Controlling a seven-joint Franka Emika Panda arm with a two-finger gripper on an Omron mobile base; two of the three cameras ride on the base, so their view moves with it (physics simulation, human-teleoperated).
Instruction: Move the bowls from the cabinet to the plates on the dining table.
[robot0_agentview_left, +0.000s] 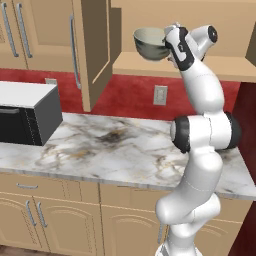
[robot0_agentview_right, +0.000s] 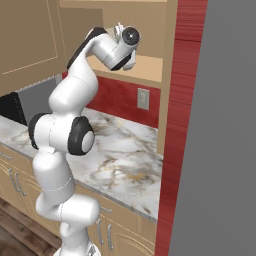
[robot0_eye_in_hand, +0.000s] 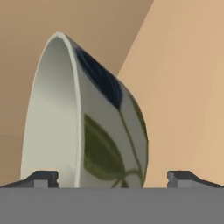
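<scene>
Hand view: pincer (robot0_eye_in_hand: 113, 177) spread wide, fingertips (robot0_eye_in_hand: 41, 178) flanking the grey-green bowl (robot0_eye_in_hand: 87, 118), one inside the rim, one outside the leaf-painted wall, nothing pinched yet. Beyond, bowl (robot0_agentview_left: 151, 43) at the front edge of the cabinet shelf (robot0_agentview_left: 150, 66), above the marble table (robot0_agentview_left: 115, 145). Probably glazed, rigid, slippery, breakable; best pinched across the rim wall, firmly, then lifted level.
</scene>
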